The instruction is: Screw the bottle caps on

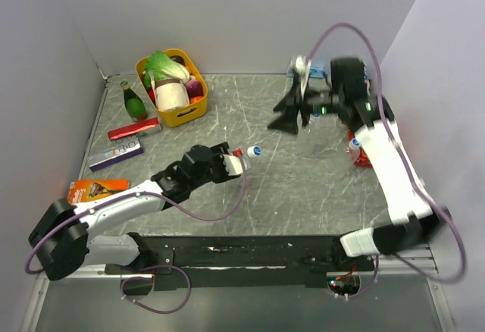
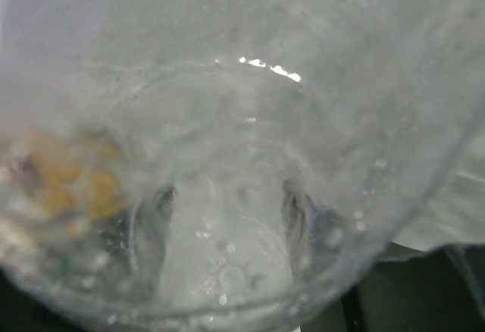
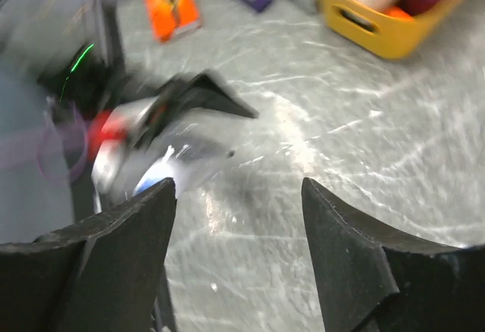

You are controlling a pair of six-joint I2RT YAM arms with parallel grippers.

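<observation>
My left gripper (image 1: 221,162) is shut on a clear bottle (image 1: 236,162) with a red label, held lying sideways above the table's middle. A blue cap (image 1: 255,151) sits on its neck, pointing right. The bottle's see-through base (image 2: 227,158) fills the left wrist view, with the dark fingers (image 2: 294,214) showing through it. My right gripper (image 1: 282,117) hangs open and empty at the back right, apart from that cap. In the blurred right wrist view the gripper (image 3: 239,188) faces the bottle (image 3: 182,158) and its blue cap (image 3: 150,186). A second bottle (image 1: 355,150) lies half hidden by the right arm.
A yellow basket (image 1: 198,82) of food stands at the back left, with a green glass bottle (image 1: 134,102) beside it. A red box (image 1: 134,129), a purple box (image 1: 115,154) and an orange packet (image 1: 97,189) lie along the left side. A white and blue object (image 1: 303,67) is at the back right.
</observation>
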